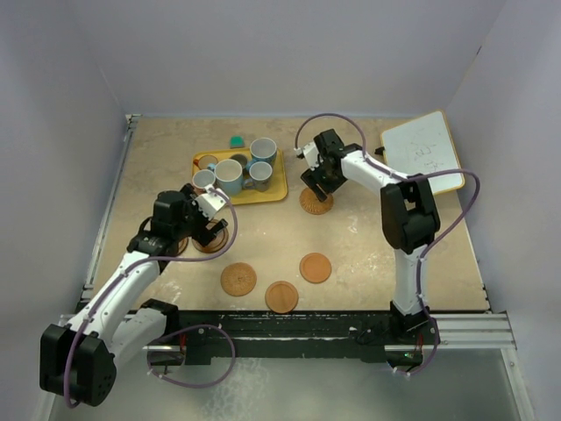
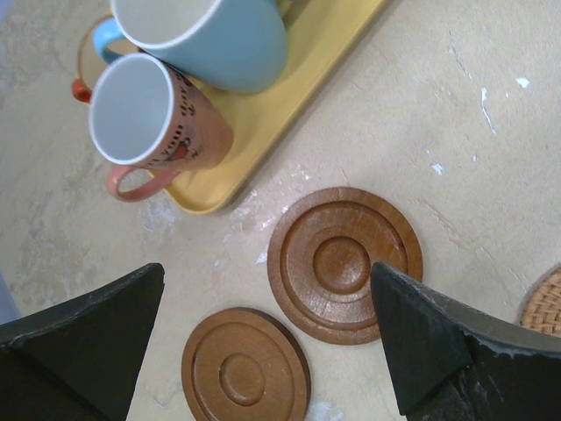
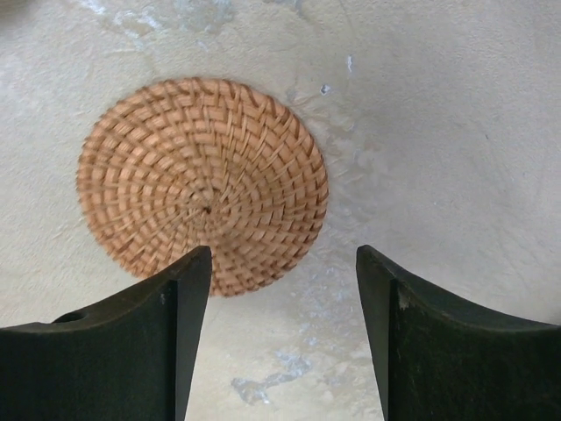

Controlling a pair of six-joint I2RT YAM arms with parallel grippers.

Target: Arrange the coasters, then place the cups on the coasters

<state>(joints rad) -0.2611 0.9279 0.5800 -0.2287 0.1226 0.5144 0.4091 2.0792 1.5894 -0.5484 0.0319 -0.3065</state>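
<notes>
Nearest the arm bases, three orange-brown coasters lie flat on the table (image 1: 368, 237), apart from each other: the front coaster (image 1: 281, 296), the left-front coaster (image 1: 237, 279) and the right-front coaster (image 1: 316, 267).

Further in on the left, the left gripper (image 2: 267, 289) hangs over the table with its jaws spread wide and nothing between them. Below it lie two dark ringed coasters. The smaller-looking ringed coaster (image 2: 245, 368) is close to the camera. The other ringed coaster (image 2: 344, 265) is just beyond it, edges almost meeting; whether they touch I cannot tell. Neither is gripped. A woven edge of another coaster (image 2: 543, 303) shows at the right border of the left wrist view.

On the right, further in, the right gripper (image 3: 283, 263) points down, jaws partly open and holding nothing. The woven coaster (image 3: 202, 184) lies flat on the table beneath. It sits off to the side of the left finger (image 3: 180, 298) rather than centred in the gap. Contact between that finger and the coaster cannot be told.

Beyond the left gripper sits the yellow tray (image 1: 272, 193), with the cups crowded on it, none on a coaster. The orange-brown cup (image 2: 162, 114) stands at the tray's near corner, and a light blue cup (image 2: 215, 35) is right behind it. Another light blue cup (image 1: 263, 149) is at the far side.

A small green object (image 1: 237, 140) lies just past the tray. A whiteboard (image 1: 423, 153) is at the far right.
</notes>
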